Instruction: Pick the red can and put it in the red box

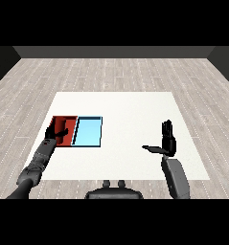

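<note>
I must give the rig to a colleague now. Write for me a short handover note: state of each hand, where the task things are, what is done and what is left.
Left hand: over the red tray, covering part of it; whether its fingers hold anything cannot be seen.
Right hand: open, fingers straight, thumb out to the side, above the white table, holding nothing.
Light blue tray: beside the red tray, toward the right hand; nothing in it.
Red can: not visible; it may be hidden under the left hand.
Done: unclear.
Left: check that the can is in the red tray.

Seen from head height, looking down and forward. Takes in the whole white table from fairly far.
</note>
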`<state>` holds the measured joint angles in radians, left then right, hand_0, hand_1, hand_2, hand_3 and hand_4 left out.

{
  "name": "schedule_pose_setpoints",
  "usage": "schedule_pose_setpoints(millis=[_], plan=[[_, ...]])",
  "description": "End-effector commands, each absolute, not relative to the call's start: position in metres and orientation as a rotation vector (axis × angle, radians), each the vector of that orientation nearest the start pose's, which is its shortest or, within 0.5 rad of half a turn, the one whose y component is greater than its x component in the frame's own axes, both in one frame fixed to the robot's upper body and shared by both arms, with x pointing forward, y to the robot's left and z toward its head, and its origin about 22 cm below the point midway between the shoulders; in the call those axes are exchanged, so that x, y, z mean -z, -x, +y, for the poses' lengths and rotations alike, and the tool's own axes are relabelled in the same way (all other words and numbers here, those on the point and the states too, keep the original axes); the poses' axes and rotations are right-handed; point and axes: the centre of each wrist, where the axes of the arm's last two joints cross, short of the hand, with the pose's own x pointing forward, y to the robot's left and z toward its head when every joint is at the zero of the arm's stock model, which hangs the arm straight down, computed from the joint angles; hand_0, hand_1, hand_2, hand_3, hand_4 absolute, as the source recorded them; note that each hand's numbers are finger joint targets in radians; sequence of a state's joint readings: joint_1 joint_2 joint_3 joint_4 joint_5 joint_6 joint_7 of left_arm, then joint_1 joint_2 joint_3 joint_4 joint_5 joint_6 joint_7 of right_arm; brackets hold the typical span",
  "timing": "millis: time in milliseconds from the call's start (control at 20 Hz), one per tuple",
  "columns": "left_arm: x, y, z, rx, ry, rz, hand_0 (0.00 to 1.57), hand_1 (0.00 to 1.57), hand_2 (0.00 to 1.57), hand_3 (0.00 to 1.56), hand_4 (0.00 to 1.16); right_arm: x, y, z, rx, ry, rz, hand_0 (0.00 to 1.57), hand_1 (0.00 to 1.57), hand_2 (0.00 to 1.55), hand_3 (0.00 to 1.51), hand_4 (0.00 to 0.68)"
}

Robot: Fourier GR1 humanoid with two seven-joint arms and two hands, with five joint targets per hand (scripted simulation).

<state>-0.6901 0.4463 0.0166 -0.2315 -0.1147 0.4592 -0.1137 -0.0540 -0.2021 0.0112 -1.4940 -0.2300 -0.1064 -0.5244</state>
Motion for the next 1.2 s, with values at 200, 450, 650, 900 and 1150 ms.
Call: schedule_pose_setpoints(millis=[200, 450, 650, 900, 1150], plan=[[0.041, -0.345, 0.383, 0.253, -0.783, -0.933, 0.23, 0.23, 0.45, 0.00, 0.69, -0.014, -0.249, -0.276, 0.079, 0.043, -2.089, 0.00, 0.00, 0.00, 0.00, 0.000], [0.024, -0.350, 0.398, 0.345, -0.847, -0.815, 0.00, 0.00, 0.00, 0.00, 0.00, 0.001, -0.249, -0.268, 0.052, 0.010, -2.120, 0.00, 0.00, 0.00, 0.00, 0.000], [0.015, -0.360, 0.393, 0.238, -0.834, -0.786, 0.00, 0.00, 0.00, 0.00, 0.00, -0.011, -0.255, -0.267, 0.094, 0.016, -2.119, 0.00, 0.00, 0.00, 0.00, 0.000], [0.019, -0.357, 0.391, 0.025, -0.876, -1.079, 0.00, 0.00, 0.00, 0.00, 0.00, -0.009, -0.245, -0.271, 0.055, 0.005, -2.139, 0.00, 0.00, 0.00, 0.00, 0.000], [-0.003, -0.377, 0.370, -0.207, -0.687, -1.596, 0.00, 0.00, 0.00, 0.00, 0.00, -0.013, -0.242, -0.267, 0.066, -0.033, -2.143, 0.00, 0.00, 0.00, 0.00, 0.000]])
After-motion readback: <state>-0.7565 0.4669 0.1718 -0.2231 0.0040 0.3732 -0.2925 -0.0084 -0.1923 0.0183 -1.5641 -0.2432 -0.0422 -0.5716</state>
